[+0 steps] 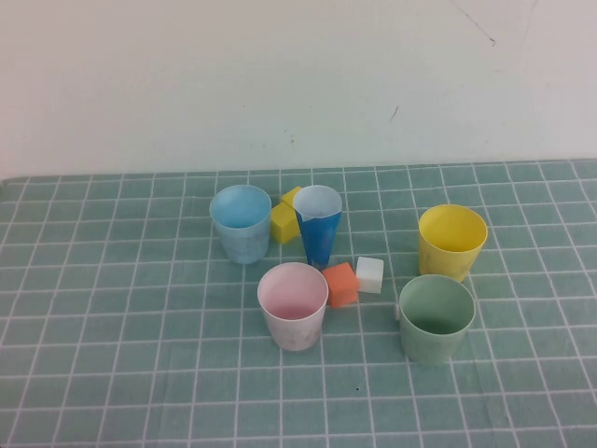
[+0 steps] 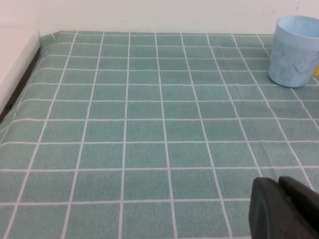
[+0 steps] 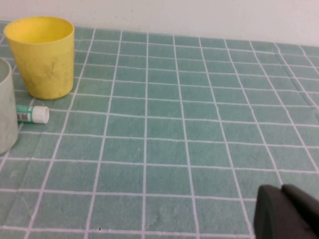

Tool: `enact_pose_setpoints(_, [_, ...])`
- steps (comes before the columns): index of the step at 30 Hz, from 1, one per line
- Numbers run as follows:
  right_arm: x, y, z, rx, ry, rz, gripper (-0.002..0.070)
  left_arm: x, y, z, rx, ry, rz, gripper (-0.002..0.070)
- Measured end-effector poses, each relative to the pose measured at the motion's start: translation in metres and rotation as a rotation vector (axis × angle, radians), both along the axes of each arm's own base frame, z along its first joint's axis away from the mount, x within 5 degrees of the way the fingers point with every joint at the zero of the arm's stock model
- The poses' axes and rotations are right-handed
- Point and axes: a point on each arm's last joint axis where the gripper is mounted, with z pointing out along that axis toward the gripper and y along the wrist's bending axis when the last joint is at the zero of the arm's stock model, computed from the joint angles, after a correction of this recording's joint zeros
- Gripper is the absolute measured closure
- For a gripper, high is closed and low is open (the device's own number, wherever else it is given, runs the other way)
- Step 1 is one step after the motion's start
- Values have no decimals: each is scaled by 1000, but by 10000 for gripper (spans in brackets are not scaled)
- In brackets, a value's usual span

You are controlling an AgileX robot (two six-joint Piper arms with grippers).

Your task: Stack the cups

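Sitting upright and apart on the green gridded table [image 1: 112,355], mouths up, none of the cups is nested yet, so stacking looks not yet begun. Light blue cup [image 1: 240,224] is rear left, w/ a darker blue cup [image 1: 319,225] just beside it to the right; two yellow cubes [image 1: 284,220] sit wedged btwn them, touching or nearly so. Pink cup [image 1: 293,305] stands nearer the robot, w/ an orange cube [image 1: 340,284] just at its right and a white cube [image 1: 369,274] next to that. Yellow cup [image 1: 451,242] is off to the right, green cup [image 1: 437,317] just in front of it, close but whether touching I can't tell. A small white-and-green tube [image 3: 33,114] lies on its side btwn those two in the right wrist view. The open mouths suit dropping one cup into another, prob. the reason they're set this way; the cubes crowd the middle cups and could get knocked. Left hand [image 2: 284,209] is well up over bare table, well apart from the light blue cup, fingers together, holding nothing. Right hand [image 3: 286,211] likewise hangs over bare table, well away from the yellow cup, fingers together, empty. Neither hand shows in the high view, so both arms look parked.
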Motion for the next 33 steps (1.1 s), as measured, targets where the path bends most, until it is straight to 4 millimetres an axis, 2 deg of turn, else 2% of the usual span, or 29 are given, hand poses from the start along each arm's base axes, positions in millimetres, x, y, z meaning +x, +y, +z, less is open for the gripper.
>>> enact_pose_setpoints(7, [0,0,1,-3,-16,0,678,0,0,1,0,-9,1,677])
enact_pose_setpoints(11, [3,0,8,-12,-115,1,678,2,0,4,-1,-64,5,677])
enact_pose_setpoints(17, [5,0,36,-41,-423,3,678,4,1,25,-114,-295,28,677])
enact_pose_setpoints(21, [3,0,49,-48,-561,3,678,2,3,41,-142,-471,44,677])
enact_pose_setpoints(27, [1,0,57,171,-667,-4,678,-1,5,54,-153,-612,56,677])
enact_pose_setpoints(33, [0,0,58,82,-675,-3,678,-3,6,57,-165,-653,62,677])
